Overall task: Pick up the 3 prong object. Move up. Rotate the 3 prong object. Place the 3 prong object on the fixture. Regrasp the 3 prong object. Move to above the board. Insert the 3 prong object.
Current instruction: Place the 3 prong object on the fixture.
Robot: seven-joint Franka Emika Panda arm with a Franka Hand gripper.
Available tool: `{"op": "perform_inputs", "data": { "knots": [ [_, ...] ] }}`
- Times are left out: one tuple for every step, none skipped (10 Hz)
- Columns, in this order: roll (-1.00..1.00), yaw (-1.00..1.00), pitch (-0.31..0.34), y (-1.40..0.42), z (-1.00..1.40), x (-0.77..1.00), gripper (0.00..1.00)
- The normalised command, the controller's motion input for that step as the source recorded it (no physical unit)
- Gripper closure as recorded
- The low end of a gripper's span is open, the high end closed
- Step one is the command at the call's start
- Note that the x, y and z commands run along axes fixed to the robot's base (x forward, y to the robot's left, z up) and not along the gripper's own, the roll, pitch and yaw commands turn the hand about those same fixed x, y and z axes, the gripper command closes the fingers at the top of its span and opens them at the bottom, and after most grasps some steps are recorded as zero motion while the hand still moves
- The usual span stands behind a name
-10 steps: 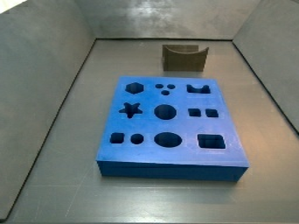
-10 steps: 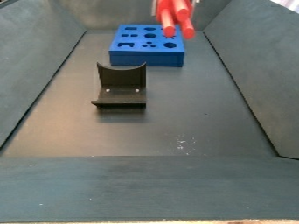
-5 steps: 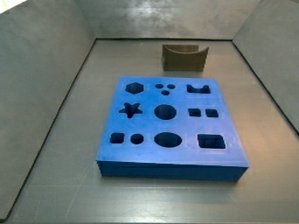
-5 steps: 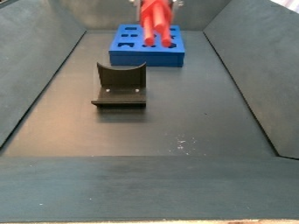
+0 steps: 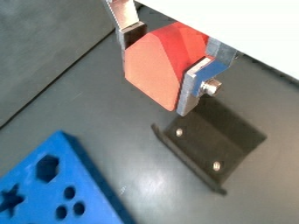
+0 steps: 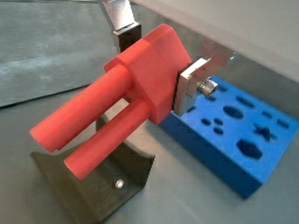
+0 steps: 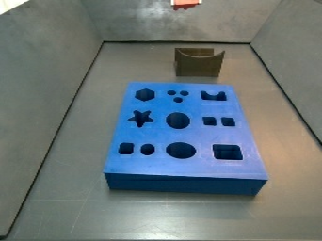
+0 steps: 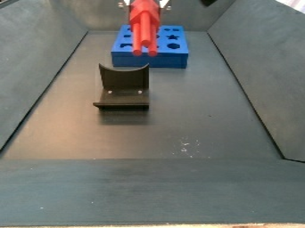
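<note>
A: What do the board and the fixture hold?

B: In a side view the board (image 7: 186, 139) lies flat on the floor and every cut-out, the star, the hexagon, the circles and the squares, holds nothing. The fixture (image 7: 198, 62) stands beyond the board's far edge, well apart from it, and its notch is also free.

A: And the gripper?

B: The gripper (image 5: 167, 54) hangs above the fixture. In both wrist views its two silver fingers (image 5: 197, 80) press on opposite flat sides of the 3 prong object (image 5: 163, 61), so it is pinching that piece. In a wrist view the red-orange body sits between the plates and the long round prongs (image 6: 96, 118) reach out from it over the fixture (image 6: 103, 177), not touching it. I can count two prongs clearly there; I cannot tell about a third.

A: Where is the piece in the side views?

B: In a side view it (image 8: 143, 26) hangs with the prongs pointing down, above the fixture (image 8: 121, 86) and in front of the board (image 8: 152, 47). In a side view only a small red part (image 7: 185, 4) shows at the picture's upper edge.

A: Is there room around the fixture?

B: Yes. The dark floor (image 8: 179, 125) around the fixture is bare out to the grey walls (image 8: 34, 85).
</note>
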Motion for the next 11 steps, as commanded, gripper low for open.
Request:
{"op": "perform_inputs", "data": {
  "knots": [
    [-1.0,-0.12,0.113,0.03,-0.03,0.7,1.0],
    [-0.99,-0.14,0.113,0.04,-0.02,0.62,1.0],
    [-0.88,-0.14,0.102,0.04,-0.03,0.57,1.0],
    [-0.67,-0.13,0.076,0.05,-0.02,0.47,1.0],
    [-0.5,-0.13,0.061,0.05,-0.02,0.39,1.0],
    [-0.29,-0.11,0.047,0.04,-0.02,0.29,1.0],
    [-0.22,-0.11,0.042,0.03,-0.01,0.24,1.0],
    [-1.0,-0.06,0.222,0.13,-1.0,0.15,1.0],
    [-1.0,-0.06,0.21,0.14,-1.0,0.13,1.0],
    [-0.93,-0.12,0.216,0.14,-1.0,0.14,1.0],
    [-0.83,-0.14,0.211,0.14,-1.0,0.15,1.0]
  ]
}}
